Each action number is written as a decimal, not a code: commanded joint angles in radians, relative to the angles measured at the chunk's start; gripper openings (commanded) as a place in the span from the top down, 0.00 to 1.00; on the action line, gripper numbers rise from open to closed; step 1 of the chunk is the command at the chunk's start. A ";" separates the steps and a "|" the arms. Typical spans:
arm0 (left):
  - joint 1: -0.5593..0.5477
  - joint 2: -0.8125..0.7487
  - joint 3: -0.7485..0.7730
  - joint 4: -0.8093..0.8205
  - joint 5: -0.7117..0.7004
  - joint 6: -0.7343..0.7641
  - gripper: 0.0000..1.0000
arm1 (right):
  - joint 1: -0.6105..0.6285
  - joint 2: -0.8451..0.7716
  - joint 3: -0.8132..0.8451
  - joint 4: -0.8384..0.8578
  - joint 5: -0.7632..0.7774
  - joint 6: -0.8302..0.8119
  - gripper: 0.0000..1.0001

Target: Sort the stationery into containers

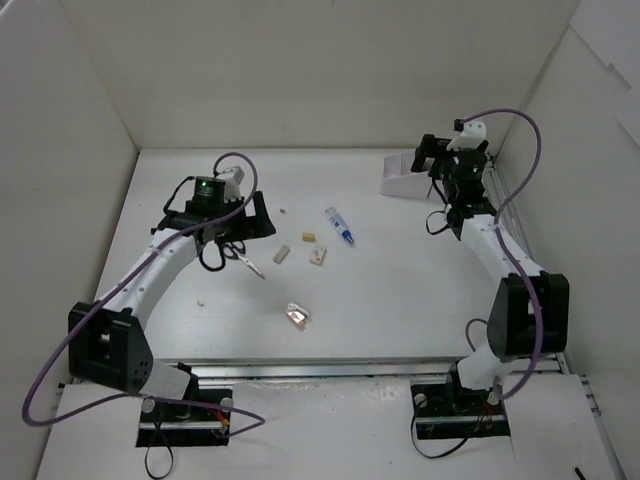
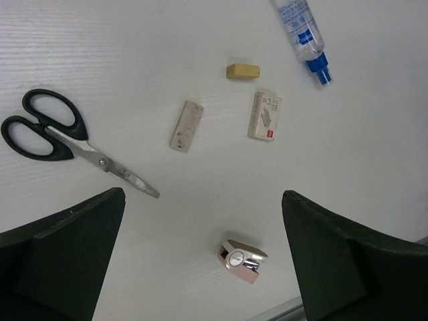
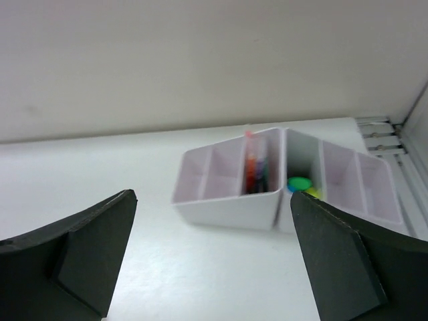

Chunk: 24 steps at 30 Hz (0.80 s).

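Observation:
Black-handled scissors (image 2: 50, 130) lie at the left in the left wrist view and under the left arm in the top view (image 1: 240, 256). Also on the table are a beige eraser (image 2: 186, 126), a small yellow eraser (image 2: 242, 71), a small white box (image 2: 265, 116), a blue-tipped white tube (image 2: 304, 30) and a pink sharpener (image 2: 242, 259). My left gripper (image 2: 204, 264) is open and empty above them. My right gripper (image 3: 210, 267) is open and empty, facing the white organiser (image 3: 227, 200). The organiser holds pens (image 3: 254, 170) and a green-capped marker (image 3: 299, 182).
White walls enclose the table on three sides. The organiser (image 1: 405, 180) stands at the back right, close to the right gripper (image 1: 430, 152). The left gripper (image 1: 245, 222) hovers left of centre. A tiny white bit (image 1: 283, 211) lies behind the erasers.

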 commanded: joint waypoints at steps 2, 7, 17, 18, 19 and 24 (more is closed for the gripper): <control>-0.020 0.068 0.102 -0.089 -0.124 0.011 0.01 | 0.121 -0.181 -0.056 -0.235 0.088 0.036 0.02; 0.011 0.088 0.065 -0.129 -0.221 -0.175 0.01 | 0.250 -0.358 -0.216 -0.378 0.232 0.094 0.02; 0.106 0.278 0.142 -0.212 -0.514 -0.336 0.17 | 0.394 -0.559 -0.302 -0.539 0.443 0.138 0.02; 0.106 0.281 0.136 -0.212 -0.532 -0.347 0.19 | 0.395 -0.563 -0.303 -0.544 0.448 0.141 0.02; 0.123 0.296 0.130 -0.209 -0.543 -0.353 0.21 | 0.403 -0.564 -0.306 -0.545 0.454 0.143 0.02; 0.146 0.393 0.170 -0.180 -0.522 -0.333 0.29 | 0.415 -0.550 -0.320 -0.559 0.485 0.154 0.02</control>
